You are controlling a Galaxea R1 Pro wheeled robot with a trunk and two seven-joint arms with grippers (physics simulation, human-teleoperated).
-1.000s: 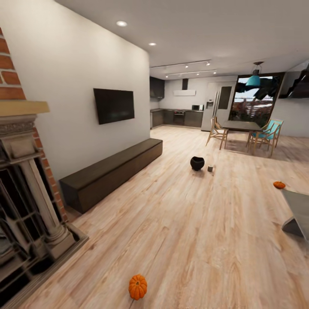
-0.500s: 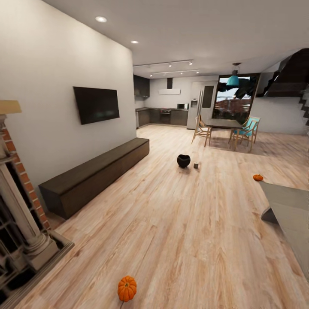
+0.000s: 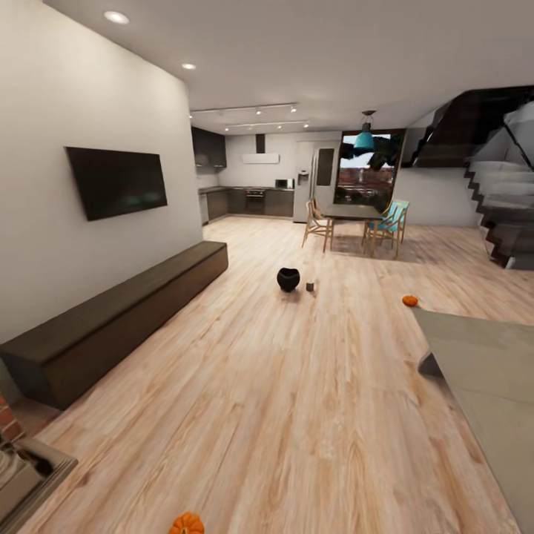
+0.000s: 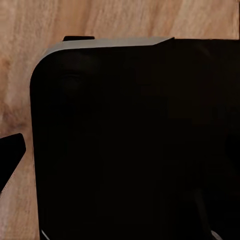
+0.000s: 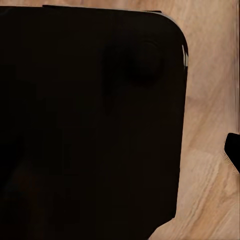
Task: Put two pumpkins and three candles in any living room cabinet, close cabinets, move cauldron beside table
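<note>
Two orange pumpkins lie on the wood floor. One pumpkin (image 3: 185,524) is cut by the head view's bottom edge, the other (image 3: 410,300) sits at the far right by the corner of a grey table (image 3: 482,371). The black cauldron (image 3: 288,279) stands mid-floor with a small grey candle-like cylinder (image 3: 310,286) just right of it. The long, low, dark-brown cabinet (image 3: 111,319) runs along the left wall, its fronts shut. In both wrist views a black rounded body (image 4: 135,140) (image 5: 90,120) hangs over the floor, and I cannot make out the fingers there.
A TV (image 3: 119,180) hangs above the cabinet. A dining table with chairs (image 3: 352,215) stands far back before the kitchen. Dark stairs (image 3: 504,208) rise at the right. A fireplace corner (image 3: 22,475) shows at the bottom left. Wide wood floor lies between cabinet and grey table.
The whole head view has swung right: the fireplace has slid almost out at the left and the stairs have come in at the right. The things on the floor have not moved.
</note>
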